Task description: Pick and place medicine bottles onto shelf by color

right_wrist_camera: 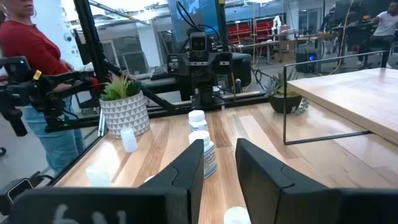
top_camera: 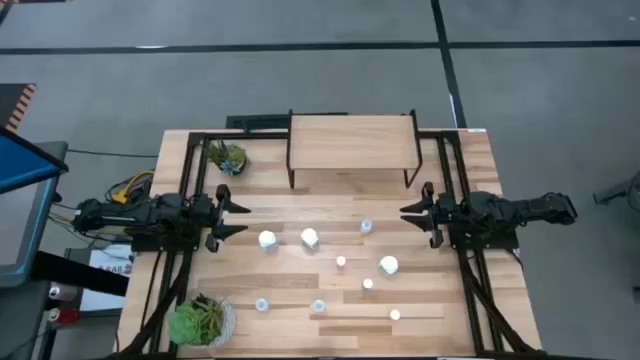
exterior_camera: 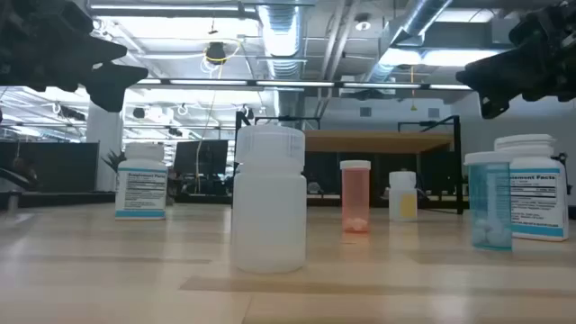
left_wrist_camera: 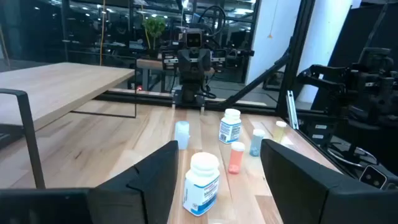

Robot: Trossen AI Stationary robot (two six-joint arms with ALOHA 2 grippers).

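Hovering over the table's left edge, the left gripper (top_camera: 243, 216) is holding its fingers spread apart with nothing between them, pointing toward the middle of the tabletop (top_camera: 300, 330). Directly ahead of it, close by, a larger white bottle (top_camera: 267, 240) is standing upright, with a second white bottle (top_camera: 309, 238) just beyond. The right gripper (top_camera: 405, 212) is facing it from the opposite edge, its fingers parted by a narrower gap and also gripping nothing. A small pale-blue bottle (top_camera: 366, 227) is sitting just ahead of its tips, and another white bottle (top_camera: 388, 265) is standing a little off to its side. The remaining small bottles are standing scattered between the two grippers, toward the near edge. The shelf (top_camera: 351, 140) is standing empty at the far side, between the two arms and behind both sets of fingertips.
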